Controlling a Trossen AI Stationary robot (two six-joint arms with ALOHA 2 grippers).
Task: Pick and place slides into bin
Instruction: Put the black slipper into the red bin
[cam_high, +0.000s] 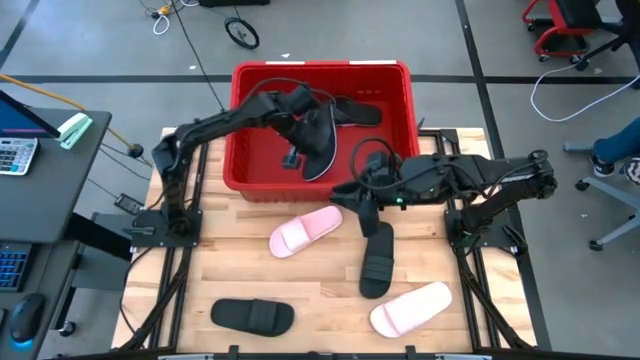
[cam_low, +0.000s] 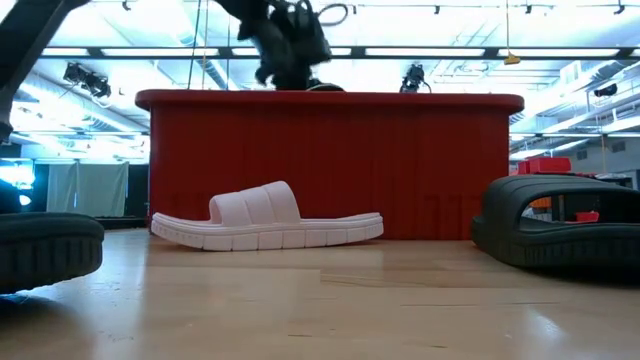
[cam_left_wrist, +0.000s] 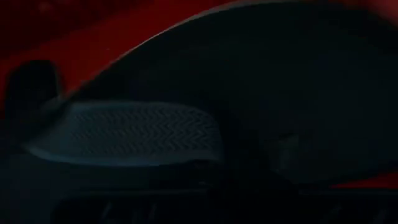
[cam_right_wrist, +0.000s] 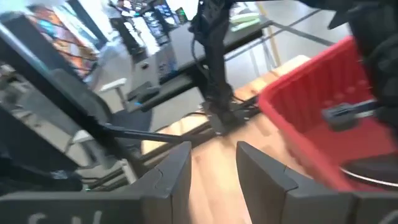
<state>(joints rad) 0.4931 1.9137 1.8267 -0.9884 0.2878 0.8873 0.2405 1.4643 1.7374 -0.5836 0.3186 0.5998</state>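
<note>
The left gripper (cam_high: 305, 128) is gripping a black thong-strap flip-flop (cam_high: 318, 150) inside the large red slatted plastic bin (cam_high: 400, 95); the right gripper (cam_high: 362, 203) is hovering with fingers (cam_right_wrist: 168, 180) slightly parted and empty.

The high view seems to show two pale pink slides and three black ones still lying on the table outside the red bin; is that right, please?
Nearly. The high view shows two pale pink slides but only two black ones on the table outside the red bin; the other black ones are at the bin.

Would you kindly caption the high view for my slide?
Left pincer holds a black flip-flop in the red bin; four slides remain on the table.
</note>
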